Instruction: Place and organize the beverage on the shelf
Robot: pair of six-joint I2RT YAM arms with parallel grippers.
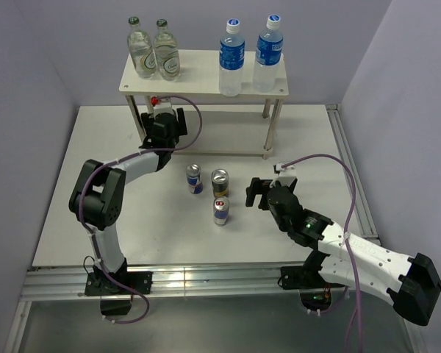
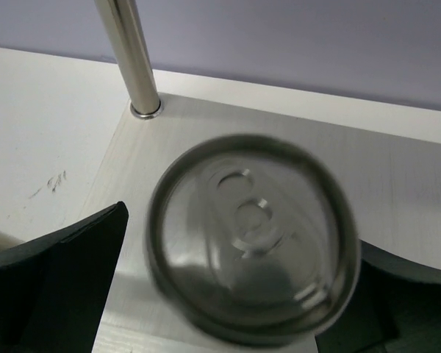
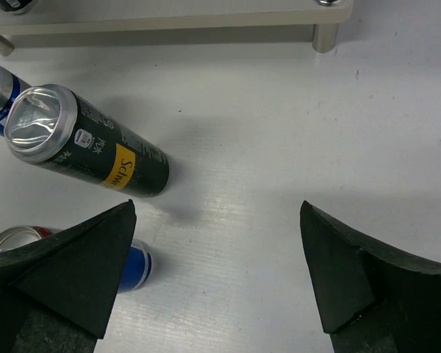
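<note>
Left wrist view: one can [image 2: 253, 235] stands on the shelf's lower board [image 2: 404, 169], close by a leg [image 2: 128, 59]. Left pincer [image 2: 242, 239] spread, straddling it. Two water bottles [image 1: 231, 55] on top board [image 1: 198, 70]. Three cans [image 1: 220, 180] remain on bench [image 1: 95, 162]. Right pincer [image 3: 217, 265] gaping, empty, beside them. Lower board bare right of the can; headroom tight.

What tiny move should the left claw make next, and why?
Probably draw the left gripper straight back off the can, without nudging it: its fingers are spread either side, and the can already stands upright on the lower board of the shelf.
</note>
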